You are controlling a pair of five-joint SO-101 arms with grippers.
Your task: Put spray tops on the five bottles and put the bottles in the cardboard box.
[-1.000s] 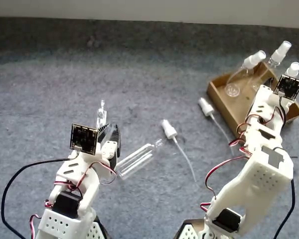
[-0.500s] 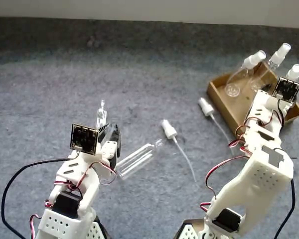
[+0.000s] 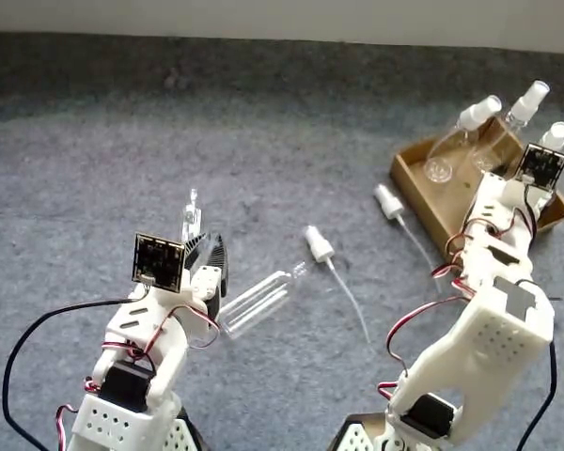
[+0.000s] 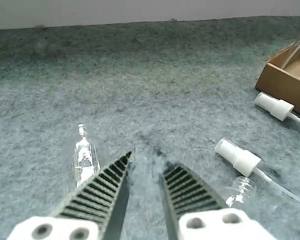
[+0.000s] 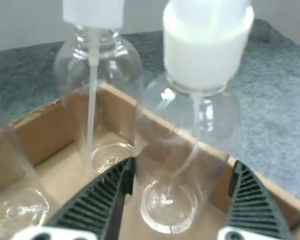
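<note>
A grey, carpet-like counter [image 3: 263,141] carries everything. The right arm [image 3: 489,319] stretches out over the cardboard box [image 3: 418,202], while the left arm [image 3: 150,348] sits low above the open counter.

The right hand [image 5: 182,170] is inside the box, its fingers spread wide, with a capped spray bottle [image 5: 185,150] standing upright between them near its base. The fingers lie close to its walls on either side. Just beyond that hand a second capped bottle [image 5: 102,75] stands against the box wall, and a third clear bottle [image 5: 10,190] is off to one side of it, also in the box.

The left hand [image 4: 147,161] has its fingers a little apart with nothing between them, pointing down at bare counter. An uncapped bottle [image 3: 254,301] lies on its side just beside this hand, and a slim clear bottle [image 4: 85,160] lies close against the other side.

Ahead of the left hand, one loose spray top [image 4: 237,155] lies near the uncapped bottle's neck, and another spray top [image 4: 274,106] lies farther on, just outside the box.
</note>
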